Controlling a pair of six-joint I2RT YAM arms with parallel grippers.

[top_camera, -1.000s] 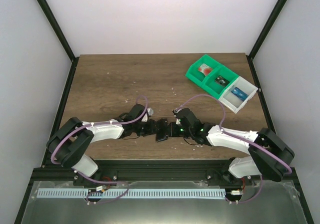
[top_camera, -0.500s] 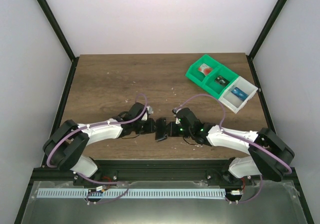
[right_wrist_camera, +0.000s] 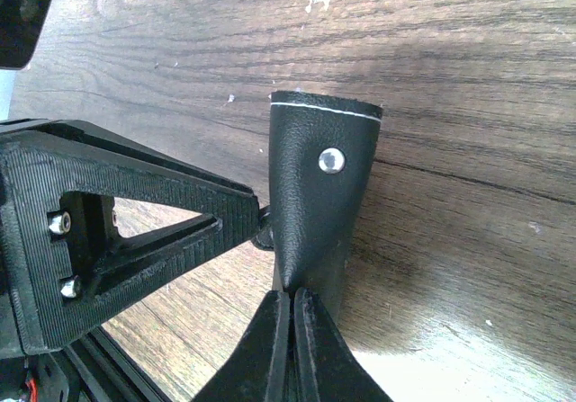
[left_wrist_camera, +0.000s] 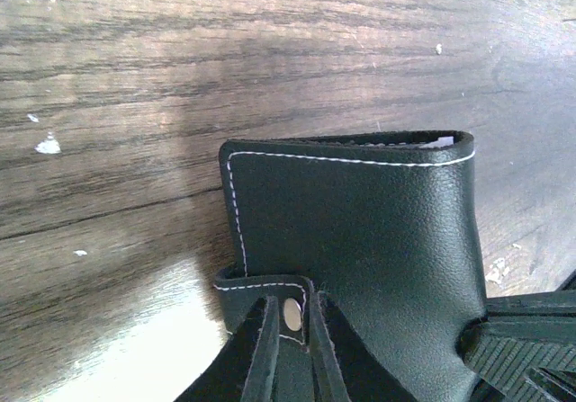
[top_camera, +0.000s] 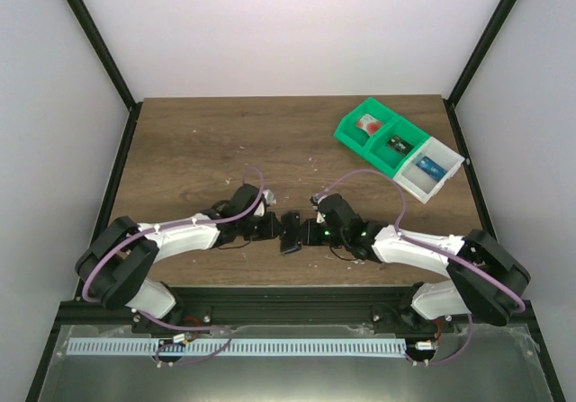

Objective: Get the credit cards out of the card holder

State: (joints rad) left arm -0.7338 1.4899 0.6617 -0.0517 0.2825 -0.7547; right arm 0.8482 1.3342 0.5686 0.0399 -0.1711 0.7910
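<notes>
The card holder [top_camera: 290, 231] is seen as dark stitched leather and is held folded between the two arms, over the near part of the desk [top_camera: 198, 150]. It is gripped from both sides so that one arm can steady it while the other works at it.

On the holder's left side, the left fingers [left_wrist_camera: 256, 357] are set narrow, with the snap tab [left_wrist_camera: 292, 312] between them and seemingly pinched. The tab is judged to be taken because it must be released before the panels can be spread. On the holder's right side, the right fingers [right_wrist_camera: 268, 348] are pressed together on a tapering flap, which anchors the holder.

At the holder's open mouth a pale sliver [left_wrist_camera: 439, 138] is visible; it may be a card edge, but this cannot be told. No card is seen drawn out here.

Far to the right of the holder, the green and white bins [top_camera: 358, 149] are placed, probably to receive the cards.
</notes>
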